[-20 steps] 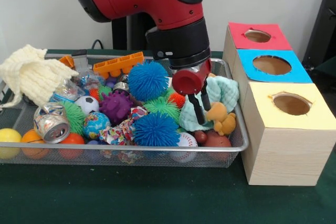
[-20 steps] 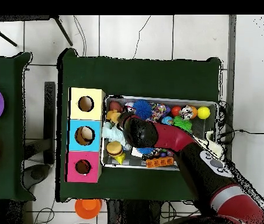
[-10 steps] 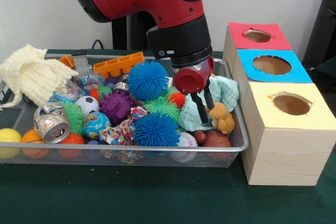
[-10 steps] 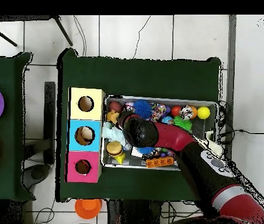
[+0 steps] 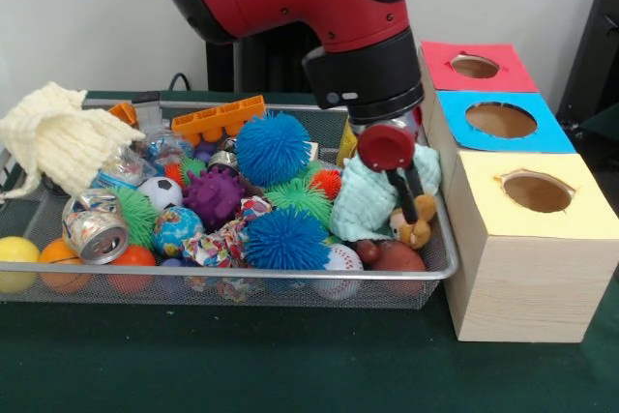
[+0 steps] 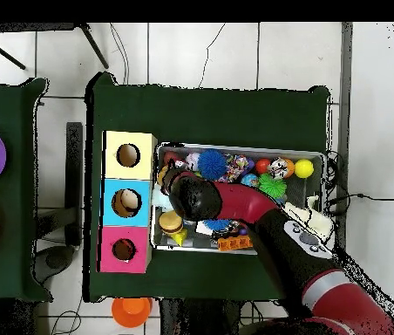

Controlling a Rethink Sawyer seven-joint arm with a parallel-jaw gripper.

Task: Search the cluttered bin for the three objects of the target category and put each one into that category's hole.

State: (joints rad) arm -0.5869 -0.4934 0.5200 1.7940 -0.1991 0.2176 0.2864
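Gripper (image 5: 406, 195) low at right end of wire bin (image 5: 242, 287), fingers over small tan plush bear (image 5: 416, 229), bear beside mint cloth (image 5: 368, 200), right-centre of frame, just left of yellow-topped box hole (image 5: 537, 191), blue (image 5: 500, 120) and red (image 5: 475, 66) holes behind it.

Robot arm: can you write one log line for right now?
gripper: over teddy bear | cloth: beside | bin: cluttered | grasp: unclear

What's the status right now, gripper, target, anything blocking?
Gripper low in the bin's box-side end, over the small tan plush; grip unclear. Mint cloth bunched alongside. Yellow-topped hole nearest.
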